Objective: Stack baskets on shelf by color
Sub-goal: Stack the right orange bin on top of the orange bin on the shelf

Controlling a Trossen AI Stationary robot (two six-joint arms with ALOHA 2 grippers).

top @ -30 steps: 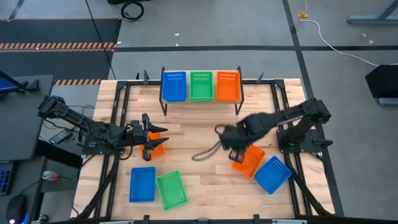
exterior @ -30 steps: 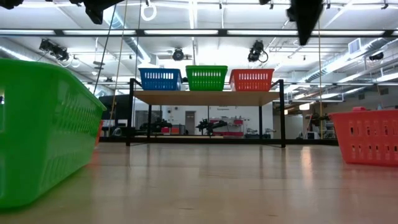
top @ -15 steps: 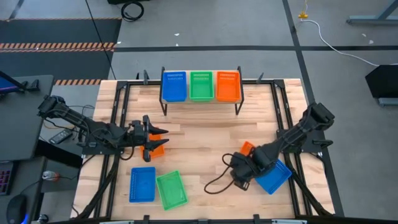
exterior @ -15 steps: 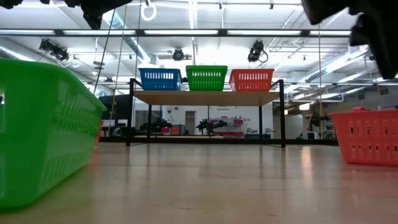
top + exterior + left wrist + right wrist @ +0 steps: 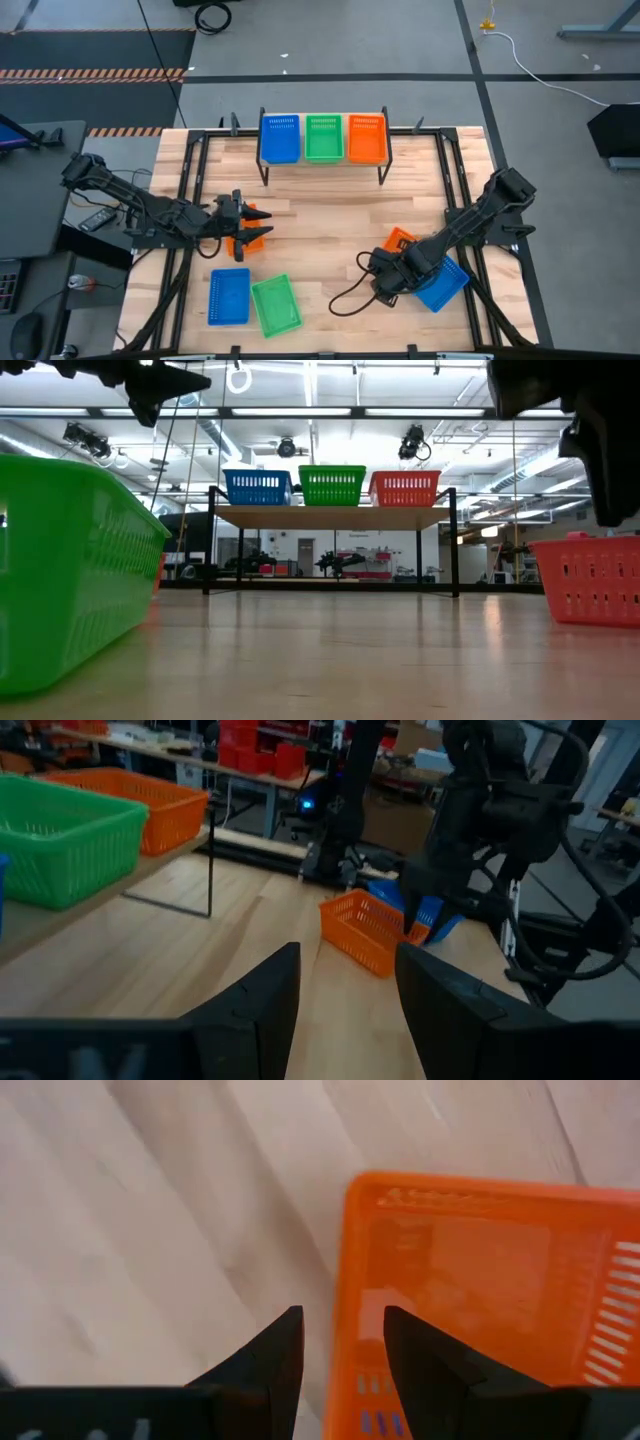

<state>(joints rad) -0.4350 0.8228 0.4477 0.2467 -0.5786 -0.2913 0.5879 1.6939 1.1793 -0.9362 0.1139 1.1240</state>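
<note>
Low over the near right part of the desk (image 5: 320,225), the right pincer (image 5: 383,288) hangs with its two fingers a little apart and nothing between them. Just beside it, toward the right edge, lies an orange basket (image 5: 480,1290); the wrist view puts the fingertips right at that basket's rim, though whether they touch it cannot be told. Tucked against the orange basket, farther toward the near right corner, sits a blue basket (image 5: 442,282).

Well apart from it, across the desk on the left side, the left pincer (image 5: 245,222) hovers over a second orange basket (image 5: 252,238), its fingers (image 5: 262,995) spread with empty air between them. Nearer the front edge from that pincer lie another blue basket (image 5: 229,296) and a green basket (image 5: 275,305), side by side.

Far from both pincers, at the back of the desk, stands the shelf (image 5: 333,516) on thin black legs. On its plank, in a row, rest a blue basket on the shelf (image 5: 280,138), a green basket on the shelf (image 5: 323,137) and an orange basket on the shelf (image 5: 366,138).
</note>
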